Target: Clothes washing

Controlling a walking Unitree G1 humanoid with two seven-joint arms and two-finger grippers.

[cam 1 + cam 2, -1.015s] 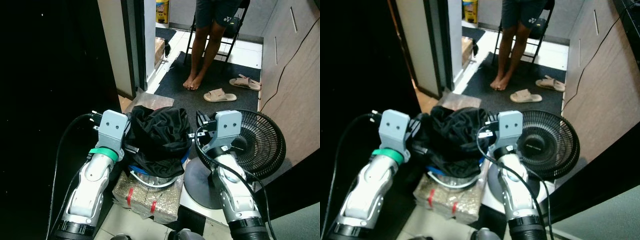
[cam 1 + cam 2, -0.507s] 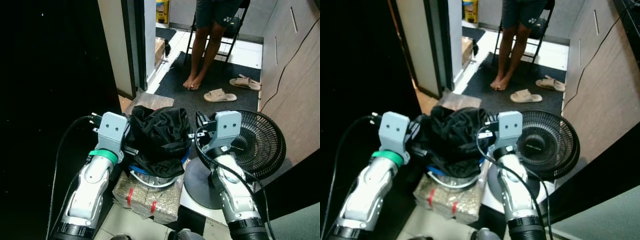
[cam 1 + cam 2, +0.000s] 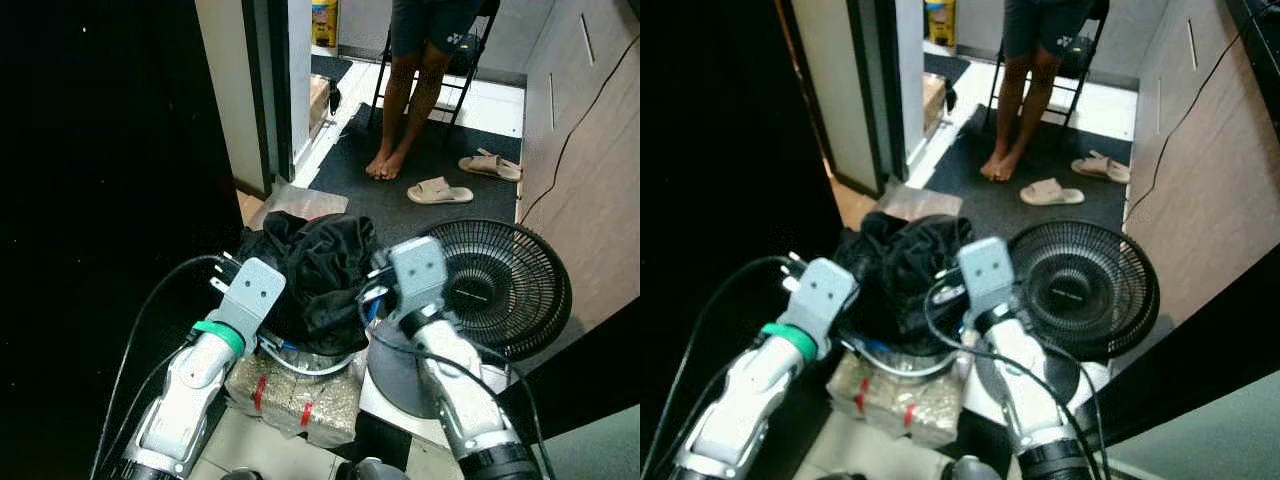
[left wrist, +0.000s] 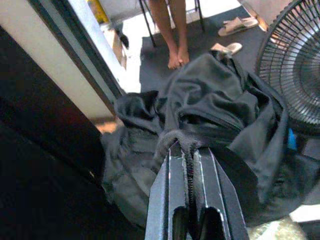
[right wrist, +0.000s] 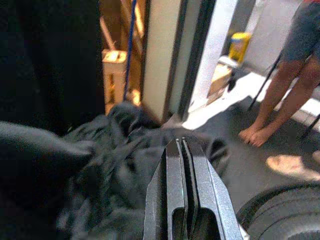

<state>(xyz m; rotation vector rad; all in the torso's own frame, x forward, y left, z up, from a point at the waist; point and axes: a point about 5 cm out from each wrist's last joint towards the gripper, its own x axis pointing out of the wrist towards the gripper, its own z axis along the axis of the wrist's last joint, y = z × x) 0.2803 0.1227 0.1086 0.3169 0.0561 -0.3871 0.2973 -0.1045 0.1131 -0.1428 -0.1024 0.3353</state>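
Observation:
A heap of black clothes (image 3: 315, 265) fills a blue and white basin (image 3: 300, 362) on the floor in front of me. My left gripper (image 4: 182, 146) is at the near left side of the heap, shut on a bunched fold of the black cloth (image 4: 210, 105). From the right, my right gripper (image 5: 180, 144) reaches over the heap's edge, fingers pressed together with nothing seen between them. In the eye views the grey wrist housings (image 3: 252, 292) hide both sets of fingertips.
The basin rests on a taped, wrapped package (image 3: 295, 400). A black floor fan (image 3: 495, 285) stands close on the right. A person's bare legs (image 3: 405, 90) and a chair are ahead, with sandals (image 3: 440, 190) on the dark mat. A dark panel (image 3: 100, 150) borders the left.
Both wrists have swung inward: the left one right and lower, the right one left toward the clothes. The heap sits slightly lower and more bunched.

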